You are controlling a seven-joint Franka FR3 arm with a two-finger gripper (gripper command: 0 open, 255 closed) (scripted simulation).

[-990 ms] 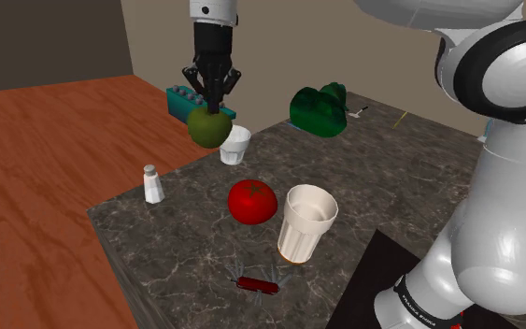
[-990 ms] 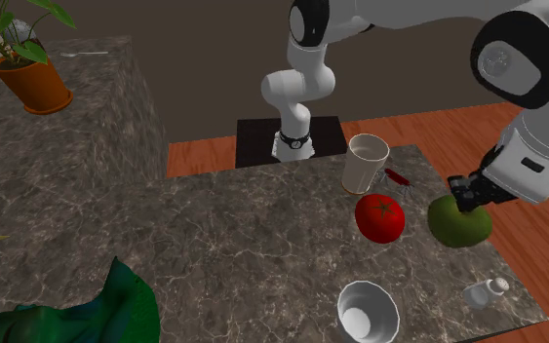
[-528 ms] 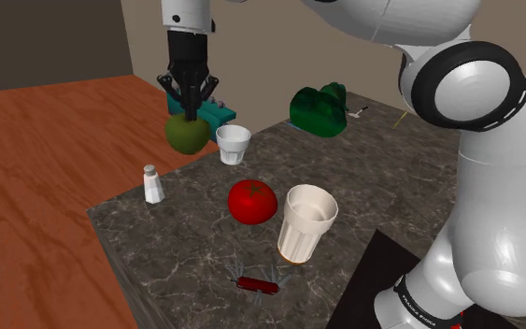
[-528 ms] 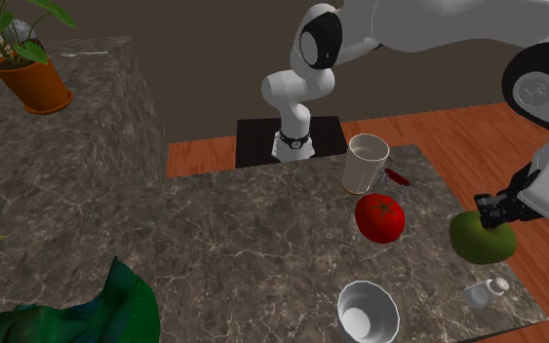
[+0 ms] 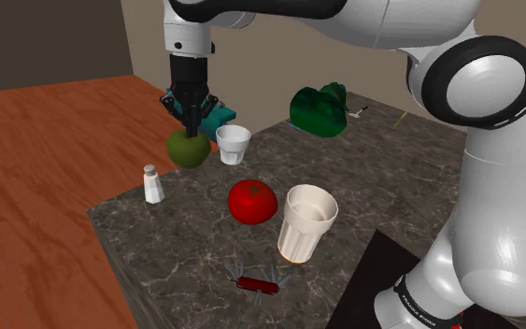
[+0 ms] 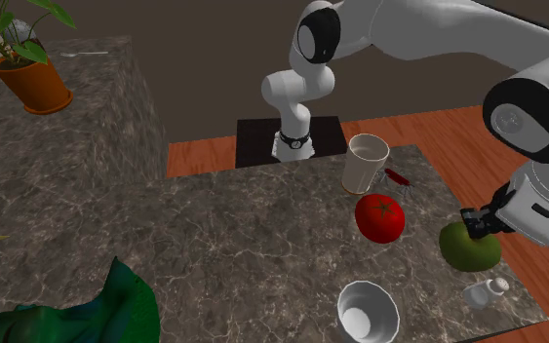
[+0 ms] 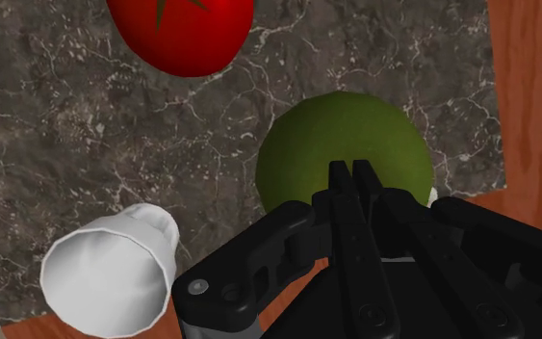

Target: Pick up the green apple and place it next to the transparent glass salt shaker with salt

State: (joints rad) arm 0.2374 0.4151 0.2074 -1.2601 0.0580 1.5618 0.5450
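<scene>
The all-black two-finger gripper (image 5: 192, 127) had its fingers drawn almost together on top of the round green apple (image 5: 188, 149). It was pinching the fruit there, probably by the stem, though in the wrist view the fingers themselves hid the exact hold. The apple hung directly beneath the hand, by the left edge of the dark marbled countertop (image 5: 186, 243) in the shoulder view. It sat between the small white cup (image 5: 234, 144) on its right and the small pale salt shaker with a grey cap (image 5: 153, 184), which stood nearer and to its left. The apple was near the shaker but not touching it. Whether the fruit rested on the stone or hung just above it could not be told.

So the pick-up looked done and the carry close to finished. The apple was in the grasp and close to its target, well apart from the red tomato (image 5: 252, 202) and the tall cream tumbler (image 5: 306, 222). What was left, by my reading, was to lower it onto the counter beside the shaker, part the fingers and lift clear without nudging the shaker toward the edge.
</scene>
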